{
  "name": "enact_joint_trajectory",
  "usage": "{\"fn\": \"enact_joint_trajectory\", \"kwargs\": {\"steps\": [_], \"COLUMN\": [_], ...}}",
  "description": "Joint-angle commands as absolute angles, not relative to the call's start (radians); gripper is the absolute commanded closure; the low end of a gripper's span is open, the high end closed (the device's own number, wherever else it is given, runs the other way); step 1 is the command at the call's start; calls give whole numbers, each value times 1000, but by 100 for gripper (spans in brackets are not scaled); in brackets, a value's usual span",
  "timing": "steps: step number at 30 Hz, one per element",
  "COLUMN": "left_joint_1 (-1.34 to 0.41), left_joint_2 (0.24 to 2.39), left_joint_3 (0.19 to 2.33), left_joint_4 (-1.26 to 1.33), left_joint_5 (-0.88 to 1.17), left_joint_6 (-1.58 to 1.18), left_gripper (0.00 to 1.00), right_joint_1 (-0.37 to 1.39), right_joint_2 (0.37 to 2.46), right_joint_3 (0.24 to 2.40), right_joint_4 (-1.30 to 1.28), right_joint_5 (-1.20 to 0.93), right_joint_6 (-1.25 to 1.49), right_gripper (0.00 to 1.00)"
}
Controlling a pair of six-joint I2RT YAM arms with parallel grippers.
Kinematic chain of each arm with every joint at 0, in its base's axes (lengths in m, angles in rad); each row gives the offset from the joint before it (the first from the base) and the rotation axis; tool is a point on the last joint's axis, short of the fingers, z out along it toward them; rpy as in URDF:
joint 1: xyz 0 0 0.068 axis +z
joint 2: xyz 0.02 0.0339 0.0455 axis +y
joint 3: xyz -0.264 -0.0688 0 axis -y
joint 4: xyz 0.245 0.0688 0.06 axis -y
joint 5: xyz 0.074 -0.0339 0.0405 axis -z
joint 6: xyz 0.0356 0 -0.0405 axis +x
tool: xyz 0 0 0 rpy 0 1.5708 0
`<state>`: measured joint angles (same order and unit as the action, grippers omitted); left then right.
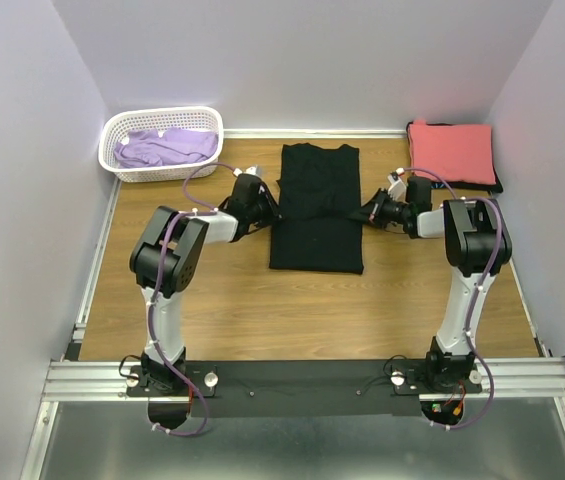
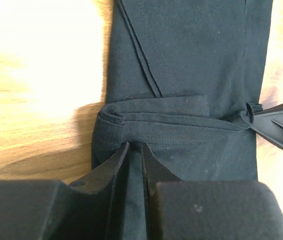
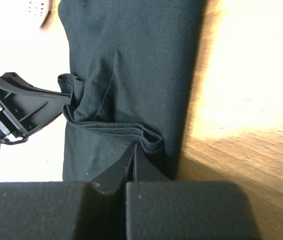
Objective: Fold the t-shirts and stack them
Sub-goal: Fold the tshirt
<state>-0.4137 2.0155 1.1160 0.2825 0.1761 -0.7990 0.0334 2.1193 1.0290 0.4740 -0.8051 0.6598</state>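
Note:
The plain black t-shirt (image 1: 317,205) lies on the table as a long strip, with a fold raised across its middle. My left gripper (image 1: 270,208) is shut on the fold's left edge; in the left wrist view the gripper (image 2: 135,146) pinches the black t-shirt (image 2: 191,75). My right gripper (image 1: 365,213) is shut on the fold's right edge; in the right wrist view the gripper (image 3: 133,147) pinches the black t-shirt (image 3: 131,60). The coral-red t-shirt (image 1: 450,152) lies folded at the back right on a dark one (image 1: 498,186). The lavender t-shirt (image 1: 167,147) lies in the basket.
The white lattice basket (image 1: 127,170) stands at the back left. Grey walls close in the table on three sides. The wooden tabletop (image 1: 222,310) shows bare in front of the black shirt. A metal rail (image 1: 302,378) carries both arm bases at the near edge.

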Motion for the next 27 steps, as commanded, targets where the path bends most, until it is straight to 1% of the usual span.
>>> {"fn": "enact_joint_trajectory", "kwargs": {"steps": [1, 2, 4, 5, 8, 9, 11, 14, 16, 20, 23, 27], "left_joint_1": [-390, -390, -396, -396, -403, -411, -428, -474, -505, -522, -520, -514], "left_joint_2": [1988, 1967, 1887, 1861, 1761, 1723, 1686, 1625, 1611, 1650, 1701, 1721], "left_joint_3": [1117, 1112, 1091, 1082, 1058, 1058, 1043, 974, 918, 842, 795, 758], "left_joint_4": [224, 222, 219, 215, 175, 154, 106, 92, 91, 90, 95, 100], "left_joint_5": [173, 175, 170, 167, 179, 186, 199, 234, 259, 293, 311, 314], "left_joint_6": [-784, -782, -781, -772, -756, -744, -738, -736, -730, -723, -739, -773], "left_gripper": [75, 73, 64, 58, 47, 42, 41, 41, 44, 58, 65, 70], "right_joint_1": [11, 14, 17, 20, 34, 37, 57, 98, 115, 115, 110, 60], "right_joint_2": [2119, 2076, 2016, 1955, 1876, 1834, 1793, 1727, 1717, 1772, 1831, 1904], "right_joint_3": [1012, 1009, 989, 977, 933, 924, 875, 797, 766, 661, 615, 595], "right_joint_4": [477, 477, 476, 471, 445, 437, 414, 375, 338, 314, 314, 314], "right_joint_5": [-785, -793, -817, -827, -886, -903, -952, -977, -980, -988, -945, -930], "right_joint_6": [673, 679, 696, 701, 707, 710, 710, 677, 618, 566, 558, 603], "right_gripper": [95, 94, 93, 92, 90, 90, 90, 90, 90, 90, 91, 93]}}
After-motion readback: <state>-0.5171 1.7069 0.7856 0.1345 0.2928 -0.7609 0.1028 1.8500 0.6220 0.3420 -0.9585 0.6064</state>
